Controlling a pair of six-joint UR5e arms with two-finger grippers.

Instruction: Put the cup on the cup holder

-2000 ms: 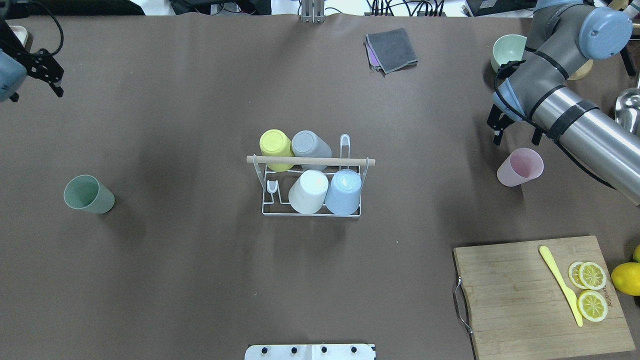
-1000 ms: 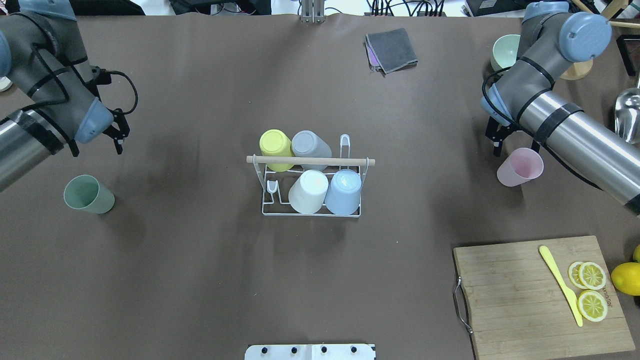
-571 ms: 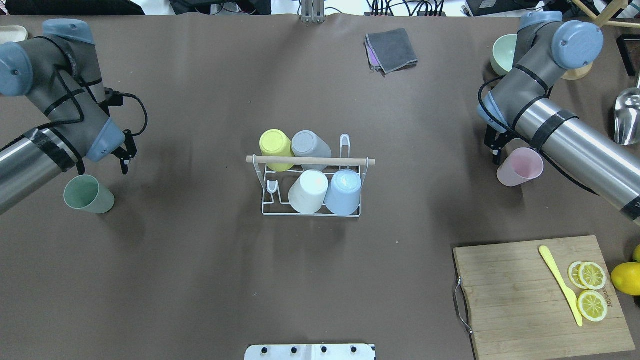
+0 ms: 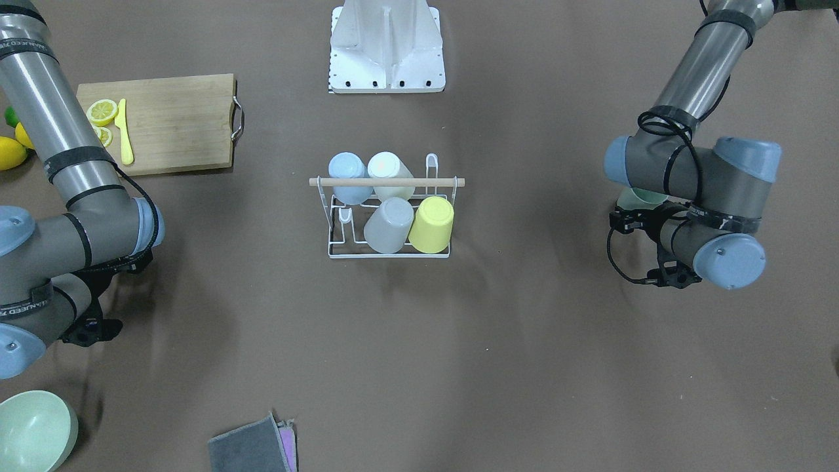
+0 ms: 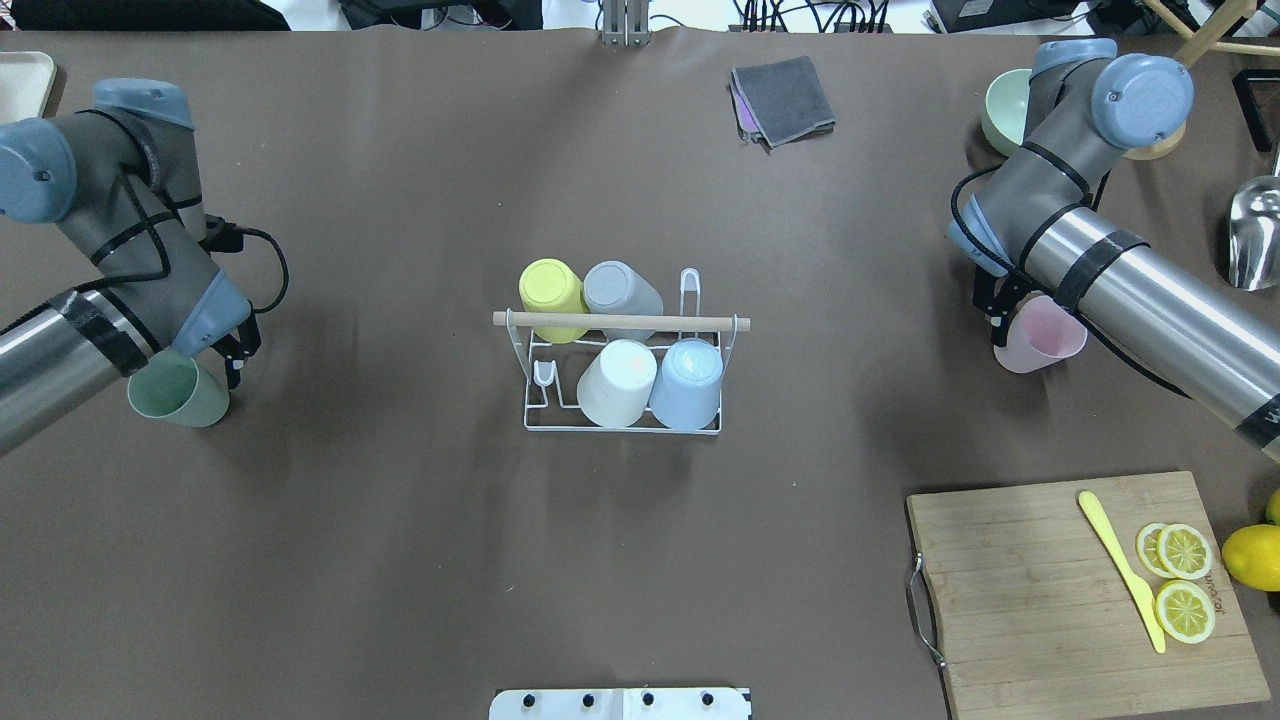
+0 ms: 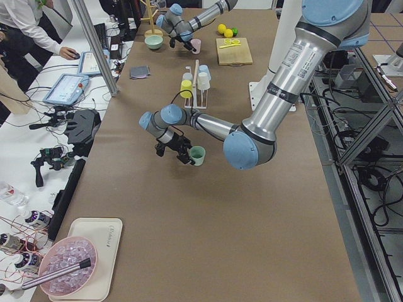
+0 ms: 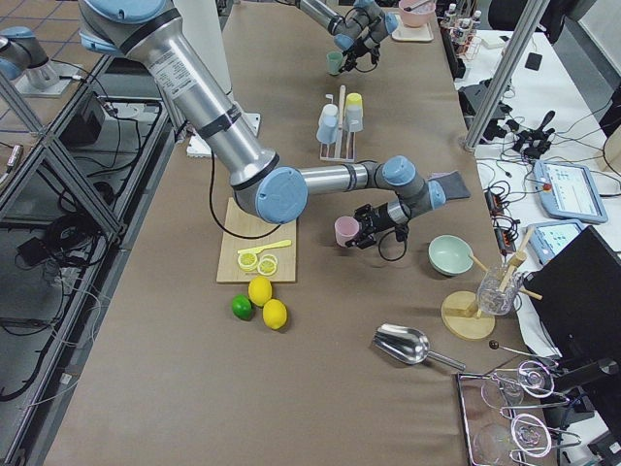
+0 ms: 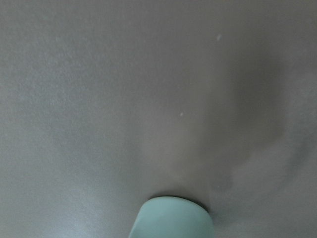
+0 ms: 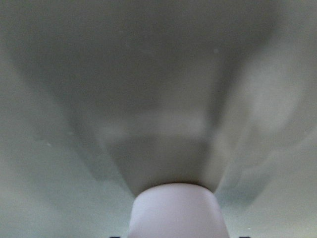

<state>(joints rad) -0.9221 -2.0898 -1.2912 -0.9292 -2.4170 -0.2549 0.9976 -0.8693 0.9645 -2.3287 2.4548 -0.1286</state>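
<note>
Holder (image 5: 620, 322) sits mid-table, with its wooden rod across the top. Four cups are upturned on its prongs: yellow (image 5: 551, 288), grey (image 5: 620, 288), white (image 5: 617, 383) and blue (image 5: 688, 382).

Green cup (image 5: 178, 392) stands mouth up on the table near the left edge. Left gripper (image 5: 236, 358) is just beside its far right rim. I see two black fingers held apart. I cannot tell whether either touches the cup. My left wrist view has the cup low and centred.

Pink cup (image 5: 1040, 345) stands mouth up near the right edge. Right gripper (image 5: 993, 318) is just beside its far left side. In my right wrist view, dark fingertips sit at the bottom edge, spread wider than the cup and flanking it.

Writing: board (image 5: 1050, 590), at the near right corner, has a burnt mark by the lemon slices (image 5: 1184, 580), too small to read. The black band on the right arm (image 4: 26, 305) carries white letters I cannot make out.

Cloth (image 5: 784, 98) lies by the far edge. Bowl (image 5: 1005, 105) is at the far right corner.
</note>
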